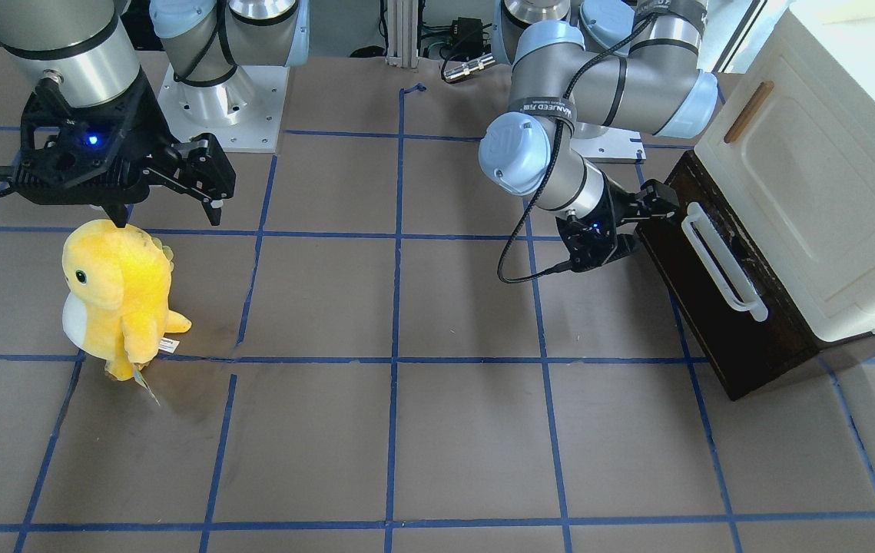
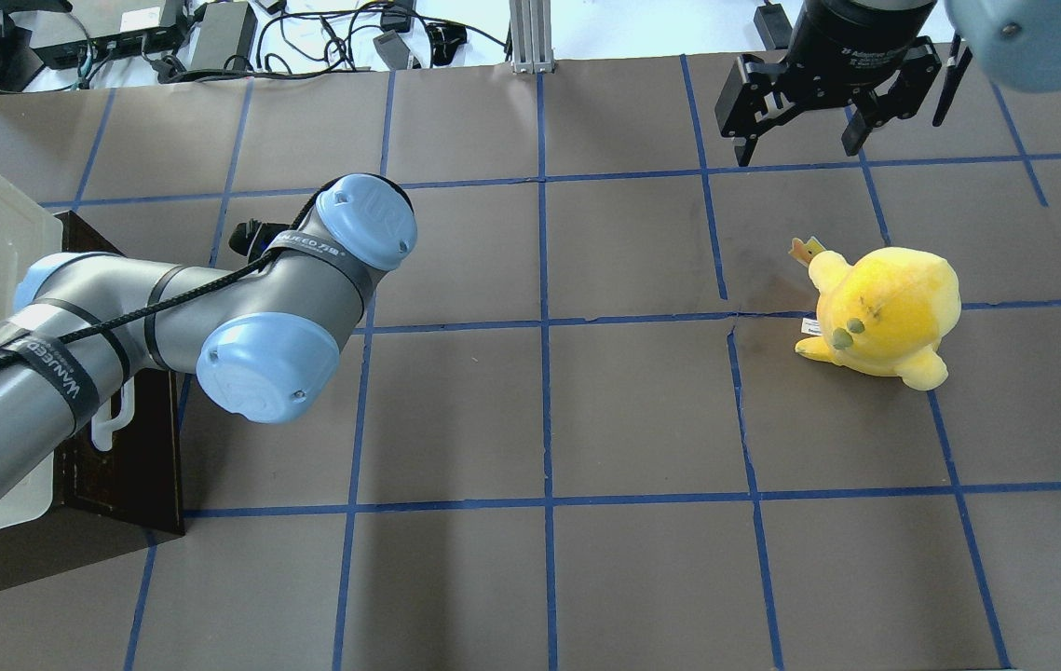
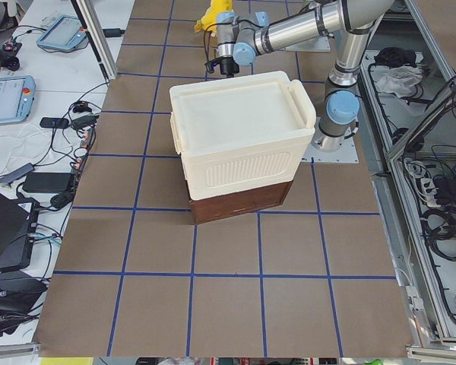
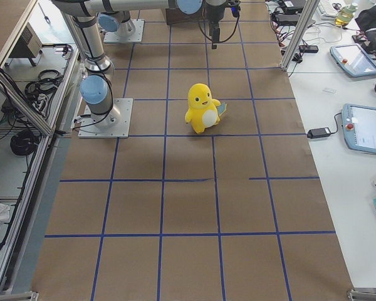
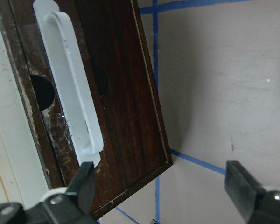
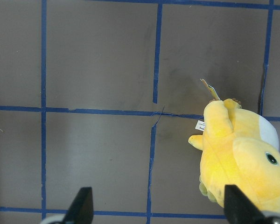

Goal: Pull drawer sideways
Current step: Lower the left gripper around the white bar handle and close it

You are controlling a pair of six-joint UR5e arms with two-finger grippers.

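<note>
Where the tabletop runs toward its left edge, the drawer (image 1: 702, 334) sits under a cream-white cabinet (image 1: 813, 192). Its dark brown wooden front is scuffed, with a long white bar handle (image 1: 720, 269) and two round holes behind it (the inside is hidden). The left gripper (image 1: 643, 224) is spread wide and empty, one finger (image 5: 86, 184) just beside the handle's end. A strap (image 2: 60, 373) on that arm has lettering on it. Toward the right edge, the right gripper (image 1: 170, 216), also wide apart and holding nothing, hangs above a yellow plush toy (image 1: 118, 296).
</note>
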